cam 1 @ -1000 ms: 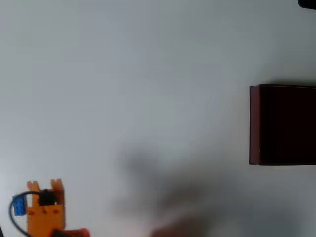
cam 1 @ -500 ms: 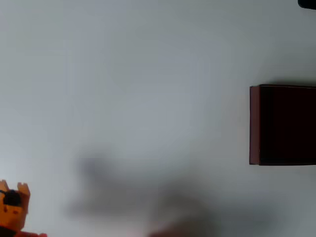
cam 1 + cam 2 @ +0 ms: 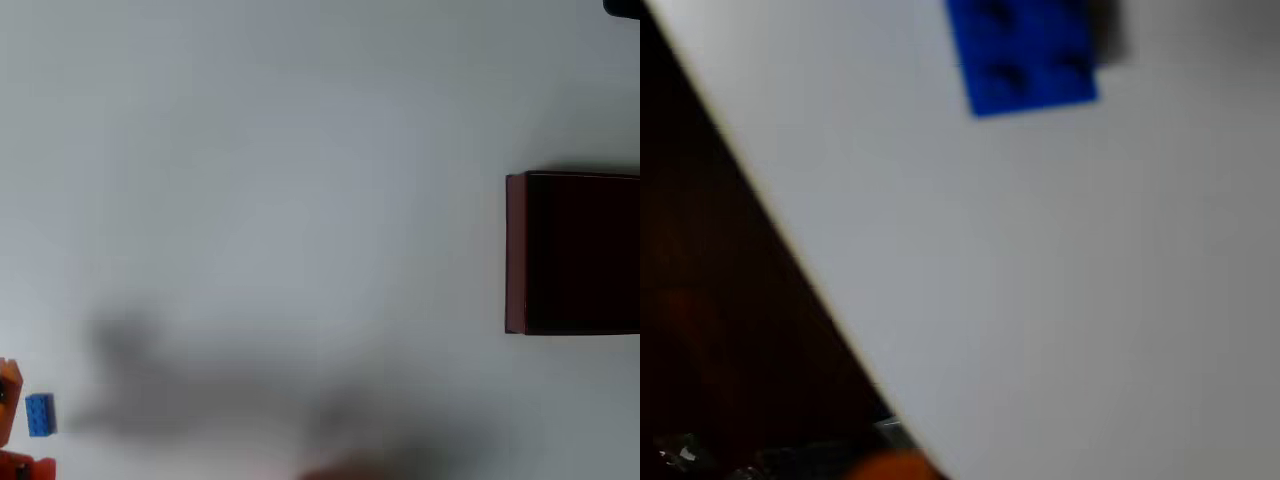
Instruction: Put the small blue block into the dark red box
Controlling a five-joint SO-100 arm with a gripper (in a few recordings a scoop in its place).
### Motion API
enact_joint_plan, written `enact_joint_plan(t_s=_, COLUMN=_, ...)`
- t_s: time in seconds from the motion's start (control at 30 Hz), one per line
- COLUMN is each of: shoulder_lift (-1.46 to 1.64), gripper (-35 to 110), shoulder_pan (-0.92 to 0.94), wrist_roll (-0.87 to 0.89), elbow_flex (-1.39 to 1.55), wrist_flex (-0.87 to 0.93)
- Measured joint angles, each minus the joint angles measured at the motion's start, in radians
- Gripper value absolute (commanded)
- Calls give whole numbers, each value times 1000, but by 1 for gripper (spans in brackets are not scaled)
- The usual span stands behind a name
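The small blue block [image 3: 40, 414] lies on the white table at the lower left of the overhead view, with nothing touching it. In the wrist view the blue block [image 3: 1025, 50] shows its studs at the top edge, blurred. Just left of the block, a sliver of the orange gripper [image 3: 6, 395] pokes in at the picture's left edge; its fingers are cut off, so I cannot see their state. The dark red box [image 3: 515, 252] stands far off at the right edge, its interior almost black.
The white table [image 3: 300, 200] stretches bare between block and box. In the wrist view the table's edge [image 3: 810, 290] runs diagonally, with dark space beyond it on the left. A soft shadow [image 3: 250, 400] lies across the lower part of the overhead view.
The orange gripper has swung left, almost out of the overhead picture. The blue block, covered by it half a second ago, now lies uncovered in the same spot.
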Motion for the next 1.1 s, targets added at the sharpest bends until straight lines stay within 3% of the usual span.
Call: enact_joint_plan(t_s=1.1, shoulder_lift=-219, gripper=23, shoulder_pan=32, wrist_roll=-54, elbow_flex=-124, wrist_flex=-17)
